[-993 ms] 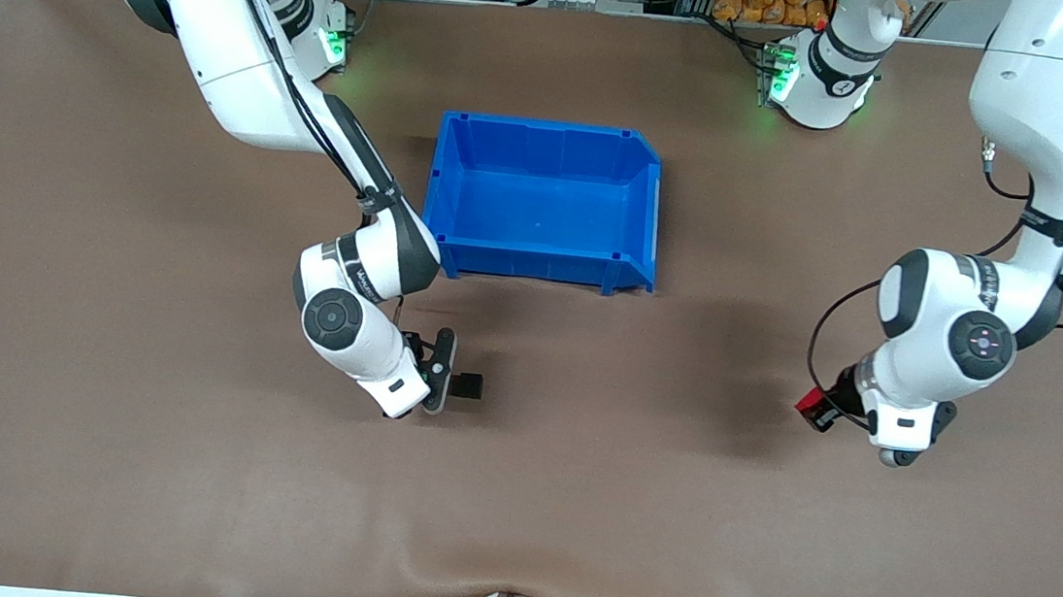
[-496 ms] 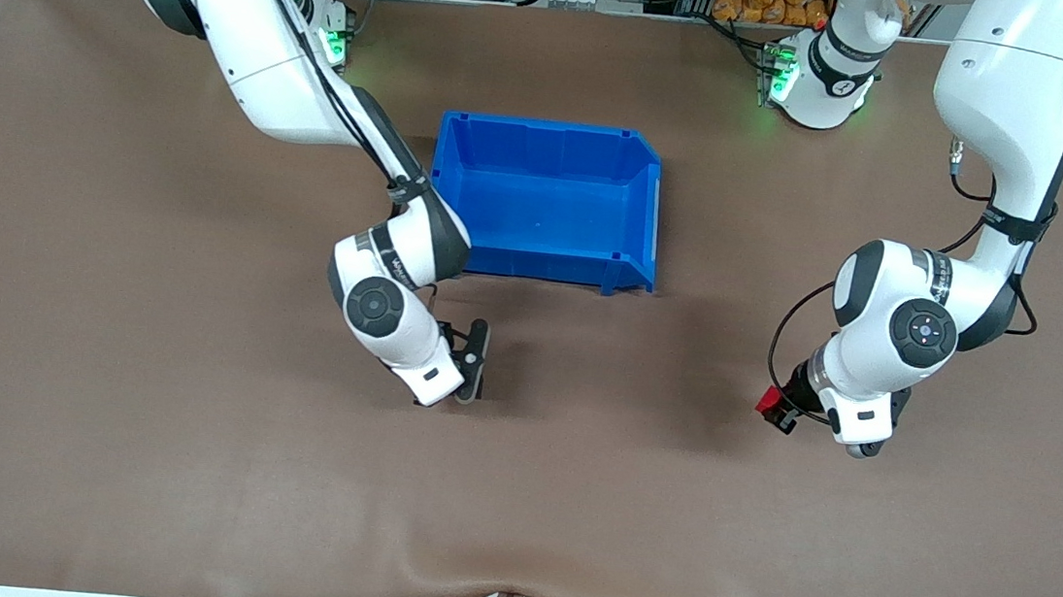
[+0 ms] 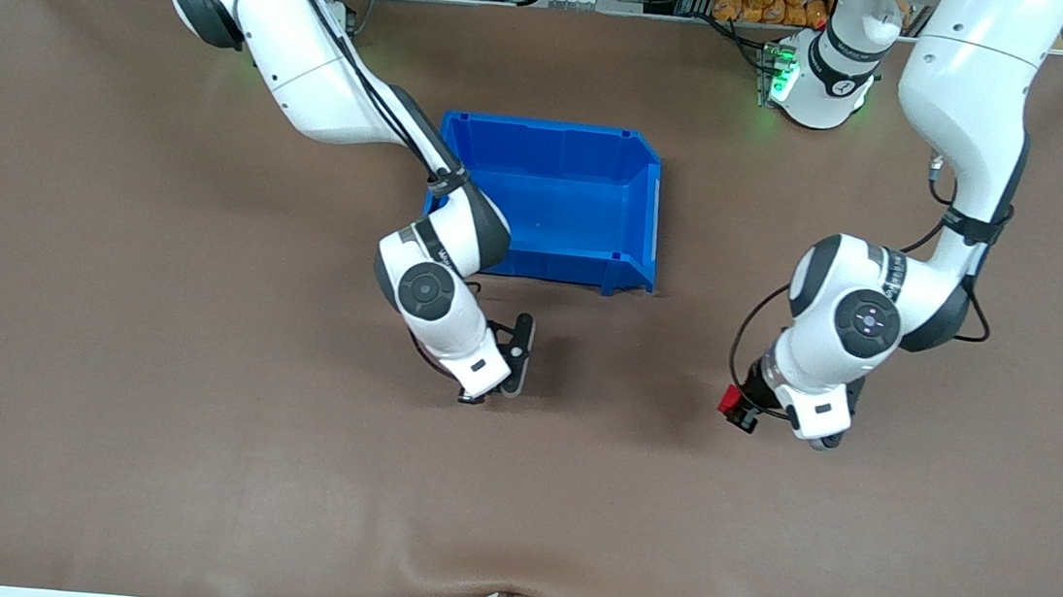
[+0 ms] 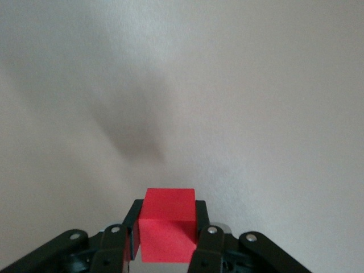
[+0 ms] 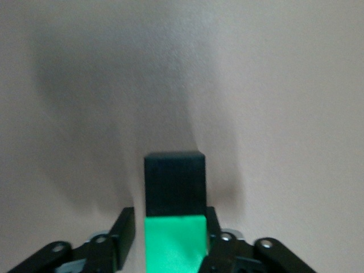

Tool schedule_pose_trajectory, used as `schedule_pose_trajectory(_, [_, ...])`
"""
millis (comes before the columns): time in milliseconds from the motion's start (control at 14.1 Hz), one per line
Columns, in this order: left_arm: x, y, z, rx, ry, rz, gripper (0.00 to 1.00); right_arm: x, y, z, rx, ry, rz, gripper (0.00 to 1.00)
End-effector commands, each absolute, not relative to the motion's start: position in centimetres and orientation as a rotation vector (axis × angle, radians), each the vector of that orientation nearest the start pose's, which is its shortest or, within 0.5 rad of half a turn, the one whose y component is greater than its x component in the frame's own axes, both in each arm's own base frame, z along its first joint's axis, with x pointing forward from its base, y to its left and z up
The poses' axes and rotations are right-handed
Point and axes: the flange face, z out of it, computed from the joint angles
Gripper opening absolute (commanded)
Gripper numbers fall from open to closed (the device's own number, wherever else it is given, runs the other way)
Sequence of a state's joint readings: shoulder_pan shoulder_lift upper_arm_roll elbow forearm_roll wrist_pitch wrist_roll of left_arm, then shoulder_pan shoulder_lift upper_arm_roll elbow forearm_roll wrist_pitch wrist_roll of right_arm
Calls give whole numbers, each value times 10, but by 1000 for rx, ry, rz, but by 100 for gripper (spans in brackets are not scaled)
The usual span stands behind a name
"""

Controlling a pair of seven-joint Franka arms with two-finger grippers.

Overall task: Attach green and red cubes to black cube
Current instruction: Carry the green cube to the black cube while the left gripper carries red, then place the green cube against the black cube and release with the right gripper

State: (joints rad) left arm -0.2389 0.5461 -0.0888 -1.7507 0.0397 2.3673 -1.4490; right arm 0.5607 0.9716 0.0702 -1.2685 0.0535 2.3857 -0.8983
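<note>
Black Cube Joint: Risks at the Point of Red Cube Approach

Black cube (image 5: pixel 174 183) sat joined end to end with the green cube (image 5: pixel 175 243), and the pair lay between the fingers of the right gripper (image 3: pixel 513 367), over the bench (image 3: pixel 184 460) just in front of the blue bin (image 3: pixel 551 193). In the right wrist view the fingers (image 5: pixel 122 230) flanked the green cube, but whether they gripped it or stood slightly clear could not be told. The front view hid both cubes under the right arm.

The left gripper (image 3: pixel 743 409) was clamped on the red cube (image 4: pixel 166 224) and was held over bare bench toward the left arm's end, well apart from the black cube.

Judged hazards:
- If the right gripper's hold on the green cube was loose, a push from the red cube would likely shift or turn the stack rather than seat against it.
- A skewed approach could mate the faces off-centre or miss them.
- A side load could part the green-to-black joint.
- The two grippers could collide as they converged.
</note>
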Motion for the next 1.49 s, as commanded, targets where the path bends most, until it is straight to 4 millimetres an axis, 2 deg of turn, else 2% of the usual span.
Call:
schedule_pose_trajectory(0, [632, -244, 276, -2682, -1767, -37, 0, 633, 437, 179, -2302, -2022, -263, 100])
schedule_pose_trajectory(213, [633, -282, 278, -2642, -1871, -40, 0, 640, 430, 200, -2313, -2021, -281, 100])
schedule_pose_trajectory(355, [633, -318, 272, -2602, -1957, -36, 0, 640, 421, 205, -2323, -2011, -214, 100])
schedule_pose_trajectory(426, [631, -335, 261, -2582, -1979, -26, 0, 643, 414, 218, -2330, -2002, -191, 100])
schedule_pose_trajectory(496, [633, -350, 260, -2594, -1987, -26, 0, 647, 403, 231, -2342, -1985, -152, 100])
schedule_pose_trajectory(567, [640, -354, 258, -2588, -2019, -17, 0, 650, 391, 248, -2353, -1966, -93, 100])
schedule_pose_trajectory(709, [651, -362, 258, -2563, -2121, 62, 0, 666, 344, 270, -2415, -1877, 16, 100])
schedule_pose_trajectory(780, [655, -369, 254, -2555, -2155, 99, 0, 677, 314, 278, -2464, -1806, 38, 100])
schedule_pose_trajectory(993, [656, -401, 239, -2503, -2259, 161, 0, 708, 230, 314, -2637, -1560, -12, 100])
schedule_pose_trajectory(1064, [652, -418, 235, -2501, -2268, 156, 0, 712, 206, 328, -2698, -1470, -18, 100])
schedule_pose_trajectory(1206, [649, -429, 230, -2510, -2266, 167, 0, 719, 140, 359, -2849, -1271, -53, 100])
schedule_pose_trajectory(1277, [648, -433, 222, -2509, -2261, 179, 0, 722, 105, 379, -2914, -1178, -81, 100])
schedule_pose_trajectory(1418, [642, -450, 205, -2503, -2276, 194, 0, 721, 48, 411, -3020, -999, -118, 100])
